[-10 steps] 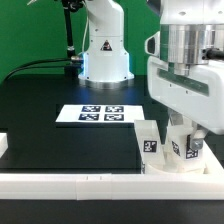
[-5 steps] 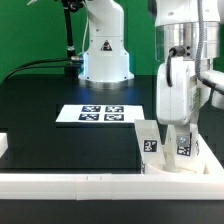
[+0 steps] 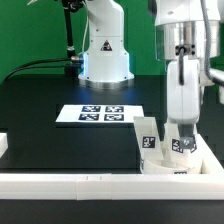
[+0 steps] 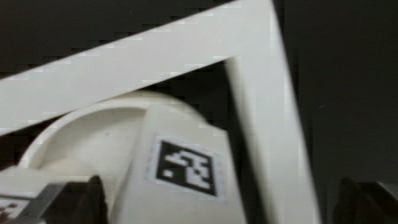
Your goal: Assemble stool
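Note:
The white round stool seat (image 3: 172, 166) lies in the corner of the border rails at the exterior view's right. Two short legs stand upright on it, each with a black-and-white tag: one free leg (image 3: 148, 140) and one leg (image 3: 182, 146) under my gripper (image 3: 182, 130). In the wrist view this tagged leg (image 4: 187, 165) rises from the seat (image 4: 80, 135) between my dark fingers (image 4: 68, 203). My gripper (image 4: 217, 208) is open and straddles the leg, with a dark gap on one side.
The marker board (image 3: 98, 114) lies mid-table. The robot base (image 3: 104, 55) stands behind it. White border rails run along the front (image 3: 80, 184) and meet in a corner beside the seat (image 4: 258, 70). A white rail end (image 3: 3, 146) sits at the exterior view's left.
My hand has turned about its axis, showing its narrow side now, and has shifted slightly at the same height over the leg at the exterior view's right. The seat and legs have moved slightly.

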Tool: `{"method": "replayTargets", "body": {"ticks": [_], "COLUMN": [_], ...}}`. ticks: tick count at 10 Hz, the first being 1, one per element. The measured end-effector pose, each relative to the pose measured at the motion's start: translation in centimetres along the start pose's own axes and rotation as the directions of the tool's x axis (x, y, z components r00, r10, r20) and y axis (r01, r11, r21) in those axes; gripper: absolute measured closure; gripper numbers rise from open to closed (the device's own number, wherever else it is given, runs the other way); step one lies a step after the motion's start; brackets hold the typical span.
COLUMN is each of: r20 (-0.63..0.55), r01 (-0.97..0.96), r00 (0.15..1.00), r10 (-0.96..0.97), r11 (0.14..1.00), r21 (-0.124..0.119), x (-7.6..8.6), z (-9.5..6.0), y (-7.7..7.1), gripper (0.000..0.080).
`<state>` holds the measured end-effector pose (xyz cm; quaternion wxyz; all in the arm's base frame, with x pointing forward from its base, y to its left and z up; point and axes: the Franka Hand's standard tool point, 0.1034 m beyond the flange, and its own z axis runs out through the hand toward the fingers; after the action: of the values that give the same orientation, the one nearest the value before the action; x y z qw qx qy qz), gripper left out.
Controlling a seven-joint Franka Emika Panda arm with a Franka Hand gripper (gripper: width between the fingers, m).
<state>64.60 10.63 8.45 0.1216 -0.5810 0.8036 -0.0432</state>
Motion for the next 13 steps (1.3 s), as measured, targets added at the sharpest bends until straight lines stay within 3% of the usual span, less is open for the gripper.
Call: {"method": "replayTargets", "body": {"ticks": [1,3,7,8,9,12,13], "r20": [0.009,-0.003,-0.021,-0.018,0.003,0.042,0.069], "r01": [0.126,0.443,0.682,0.769,0.869,0.999,0.998], "r00": [0.992,0.896,0.731,0.639,0.495,0.045,-0.067], "r10": [-0.127,-0.444,-0.682,-0.769,-0.869,-0.998,-0.995], "r11": [0.992,0.895,0.729,0.638,0.495,0.044,-0.067], "r21": [0.019,0.055,0.056,0.037,0.016,-0.002,0.006], "x": [-0.3,-0.5,-0.7,-0.7,-0.9,0.1,0.9], "z": [-0.8,-1.6,-1.5,-1.7,-2.5,-2.7,-2.2], "y": [-0.1,-0.7,-0.5,-0.6,-1.4,-1.5,-1.4], "gripper": [0.0152,0.0151,0.0151,0.0151,0.0151,0.0151,0.0151]}}
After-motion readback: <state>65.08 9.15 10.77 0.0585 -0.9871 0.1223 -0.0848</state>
